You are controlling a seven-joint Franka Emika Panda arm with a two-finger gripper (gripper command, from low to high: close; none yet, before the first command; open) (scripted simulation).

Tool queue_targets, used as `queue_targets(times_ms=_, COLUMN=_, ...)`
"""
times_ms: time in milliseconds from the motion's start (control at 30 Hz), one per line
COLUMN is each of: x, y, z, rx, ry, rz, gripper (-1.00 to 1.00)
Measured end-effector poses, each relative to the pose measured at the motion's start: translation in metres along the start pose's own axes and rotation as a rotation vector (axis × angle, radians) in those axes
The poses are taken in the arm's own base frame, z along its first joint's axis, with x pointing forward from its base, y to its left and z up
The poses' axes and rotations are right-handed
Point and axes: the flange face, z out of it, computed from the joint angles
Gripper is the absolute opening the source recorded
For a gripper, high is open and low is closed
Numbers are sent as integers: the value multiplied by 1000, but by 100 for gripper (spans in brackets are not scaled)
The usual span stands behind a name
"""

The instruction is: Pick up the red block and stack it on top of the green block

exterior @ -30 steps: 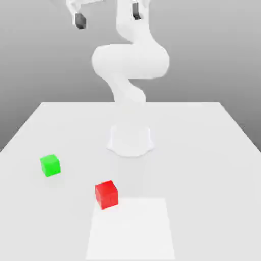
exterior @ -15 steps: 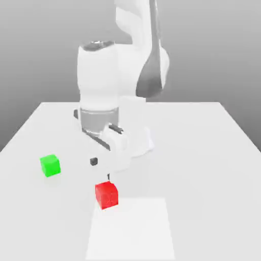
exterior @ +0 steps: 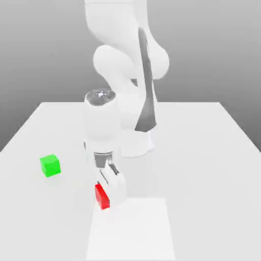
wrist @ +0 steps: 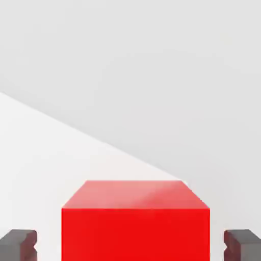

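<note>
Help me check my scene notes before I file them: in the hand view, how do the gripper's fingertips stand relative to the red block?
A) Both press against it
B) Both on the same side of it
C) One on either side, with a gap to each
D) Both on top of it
C: the hand view shows the gripper's fingertips on opposite sides of the red block, with pale surface between each one and the block.

Far block (exterior: pixel 50 165) lies at exterior view's left, near block (exterior: pixel 102 197) seemingly within pincer (wrist: pixel 130 245).
</note>
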Motion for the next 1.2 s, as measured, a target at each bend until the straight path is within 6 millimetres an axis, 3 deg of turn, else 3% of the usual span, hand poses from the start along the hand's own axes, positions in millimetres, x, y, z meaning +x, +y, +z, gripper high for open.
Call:
queue_targets(times_ms=167, x=0, y=0, z=0, rx=2, ry=0, rz=0, gripper=-100)
queue_targets(times_ms=567, x=1, y=0, z=-63, rx=1, ry=0, rz=-1, gripper=-100)
queue_targets(times_ms=867, x=114, y=9, z=-88, rx=4, ry=3, rz=-130, gripper=-100)
queue_targets(times_ms=1033, x=179, y=36, z=-97, rx=2, ry=3, rz=-208, gripper=-100)
queue_targets(times_ms=1200, x=236, y=77, z=-103, rx=0, ry=2, rz=-286, gripper=-100)
